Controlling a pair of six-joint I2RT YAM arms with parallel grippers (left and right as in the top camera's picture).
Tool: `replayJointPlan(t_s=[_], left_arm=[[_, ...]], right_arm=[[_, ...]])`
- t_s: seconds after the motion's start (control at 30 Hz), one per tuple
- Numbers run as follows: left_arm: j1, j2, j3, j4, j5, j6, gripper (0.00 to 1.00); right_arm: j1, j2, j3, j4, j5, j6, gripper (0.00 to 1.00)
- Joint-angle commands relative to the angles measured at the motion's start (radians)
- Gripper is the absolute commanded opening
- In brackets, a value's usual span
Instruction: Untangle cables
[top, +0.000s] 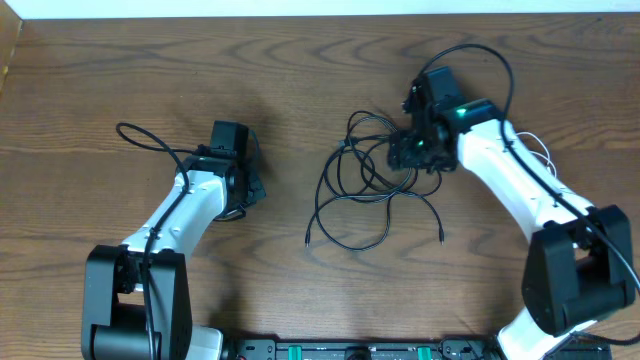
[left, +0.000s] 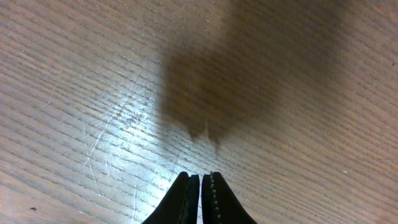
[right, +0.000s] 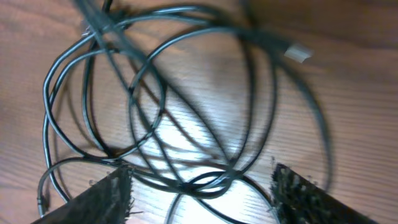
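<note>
- The right arm (top: 520, 190) reaches forward and inward from its base, and its wrist bends down over the table (top: 80, 80).
- The right claw (right: 199, 199) is spread wide. One finger (right: 106, 196) and the other (right: 301, 196) stand far apart, and neither presses on anything.
- The left arm (top: 180, 215) slants forward and inward, and the left claw (left: 200, 186) points down at bare wood. Its fingers are drawn together with only a thin slit between them, and nothing is held there.
- The cables (right: 155, 112) lie on the table straight ahead of the right claw as overlapping black loops. The lowest strands run across the gap between its fingers.
- From overhead, the tangle (top: 370, 190) starts under the right claw and spreads away from it toward the left claw. It stays well apart from the left claw.
- The tangle's long axis runs slantwise from the right claw toward the robot's side of the table.
- Two loose ends (top: 308, 242) and (top: 441, 238) trail out of the loops and point toward the robot's side of the table.
- A small silver plug (right: 297, 53) lies at the far edge of the loops, ahead of the right claw.
- Each arm carries its own black wire. One arcs beside the left arm (top: 150, 138) and one arcs over the right wrist (top: 490, 60), both apart from the tangle.
</note>
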Motion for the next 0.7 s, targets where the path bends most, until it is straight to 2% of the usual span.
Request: replayJointPlan(t_s=[0.0, 0.23, 0.47, 0.67], left_arm=[[0.003, 0.006, -0.011, -0.003, -0.005, -0.013, 0.1], [0.003, 0.006, -0.011, -0.003, -0.005, -0.013, 0.1], [0.003, 0.006, -0.011, -0.003, -0.005, -0.013, 0.1], [0.003, 0.006, -0.011, -0.003, -0.005, -0.013, 0.1]], right_arm=[[0.043, 0.031, 0.007, -0.002, -0.014, -0.002, 0.73], [0.117, 0.044, 0.003, -0.008, -0.007, -0.003, 0.76], [0.185, 0.044, -0.001, -0.005, 0.063, -0.005, 0.73], [0.22, 0.044, -0.001, -0.006, 0.235, -0.006, 0.75]])
